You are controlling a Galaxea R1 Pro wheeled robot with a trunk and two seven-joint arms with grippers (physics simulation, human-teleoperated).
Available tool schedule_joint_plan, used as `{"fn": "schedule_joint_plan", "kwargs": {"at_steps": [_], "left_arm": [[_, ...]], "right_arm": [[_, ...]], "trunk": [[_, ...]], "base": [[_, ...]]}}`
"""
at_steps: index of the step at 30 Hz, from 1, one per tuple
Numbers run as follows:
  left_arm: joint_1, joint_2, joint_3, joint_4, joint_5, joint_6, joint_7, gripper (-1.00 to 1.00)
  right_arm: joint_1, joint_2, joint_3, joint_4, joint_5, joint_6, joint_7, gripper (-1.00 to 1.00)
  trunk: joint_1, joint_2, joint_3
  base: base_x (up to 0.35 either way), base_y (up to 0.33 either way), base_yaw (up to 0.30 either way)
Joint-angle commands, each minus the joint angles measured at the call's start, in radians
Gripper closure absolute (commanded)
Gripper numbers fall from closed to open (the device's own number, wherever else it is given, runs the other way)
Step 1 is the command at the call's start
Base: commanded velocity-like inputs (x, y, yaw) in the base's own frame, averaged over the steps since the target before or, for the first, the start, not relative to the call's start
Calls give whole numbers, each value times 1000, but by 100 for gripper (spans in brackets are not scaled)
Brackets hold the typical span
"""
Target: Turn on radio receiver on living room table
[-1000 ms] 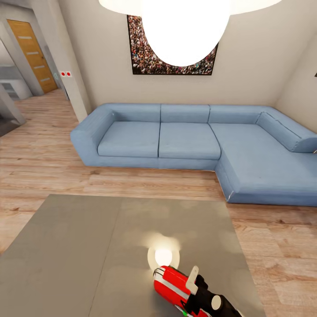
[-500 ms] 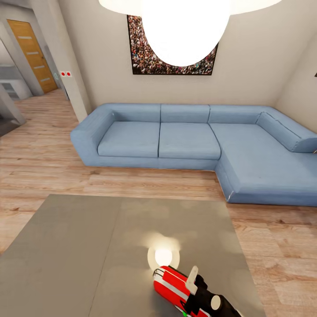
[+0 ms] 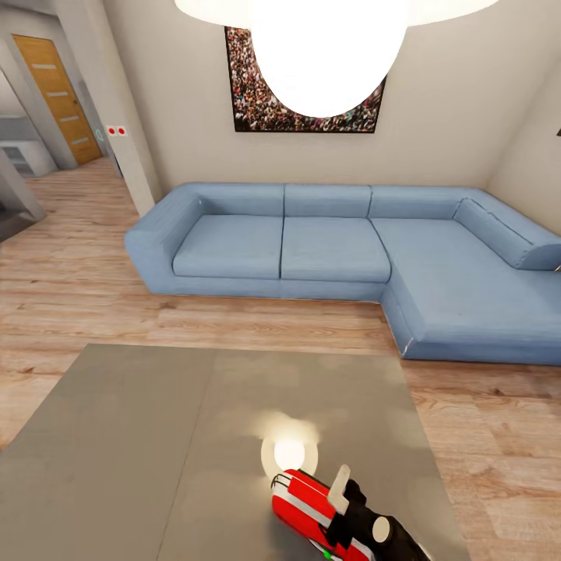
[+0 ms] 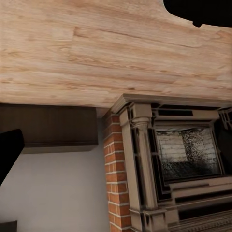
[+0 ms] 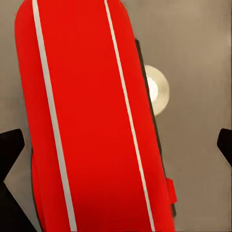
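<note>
Your right gripper [image 3: 340, 499] has eased slightly up and away from the radio receiver [image 3: 308, 502] since a second ago; the room around it sits as it did. Over the radio receiver, your right gripper's dark fingertips [image 5: 9, 145] show at either side of the right wrist view, spread wide with the red body [image 5: 89, 116] between them and touching neither, so the gripper stands apart. In the head view the gripper's white finger sits above the radio's near end, with a tiny green light [image 3: 326, 555] just below it. The radio receiver lies on the grey counter [image 3: 156, 452], near its front right part, beside a bright lamp reflection [image 3: 288, 453]. Beyond the counter from the radio lies the wood plank floor [image 3: 70, 288], then the blue sofa [image 3: 335, 249], with the framed crowd picture [image 3: 249, 93] on the wall above. Your left gripper's state I cannot tell; its wrist view looks on a brick fireplace [image 4: 164, 164].
</note>
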Motion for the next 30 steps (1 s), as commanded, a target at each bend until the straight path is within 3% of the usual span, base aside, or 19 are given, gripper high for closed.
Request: {"fn": "schedule_joint_plan", "kwargs": {"at_steps": [1, 9, 16, 20, 25, 28, 30], "left_arm": [[0, 0, 0, 0, 0, 0, 0, -100], [0, 0, 4, -7, 0, -101, 0, -100], [0, 2, 6, -26, 2, -113, 0, -100], [-2, 8, 7, -98, 3, -112, -1, -100], [-7, 9, 9, -153, 3, -108, -3, -100], [-9, 9, 9, -188, 3, -100, -4, -100], [-13, 12, 9, -230, 3, -96, -4, -100]], "right_arm": [[0, 0, 0, -7, 0, 1, 1, -100], [3, 0, -3, -123, -5, 14, 7, -100], [4, -3, -4, -179, -6, 62, 8, -100], [10, -6, -7, -262, -7, 113, 15, -100], [60, -7, -12, -384, -7, 172, 68, -100], [77, -6, -20, -477, -7, 210, 154, -100], [82, -5, -49, -541, -6, 242, 220, -100]], "trunk": [[0, 0, 0], [0, 0, 0], [0, 0, 0], [0, 0, 0], [0, 0, 0], [0, 0, 0], [0, 0, 0]], "base": [[0, 0, 0], [0, 0, 0], [0, 0, 0], [0, 0, 0], [0, 0, 0], [0, 0, 0], [0, 0, 0]]}}
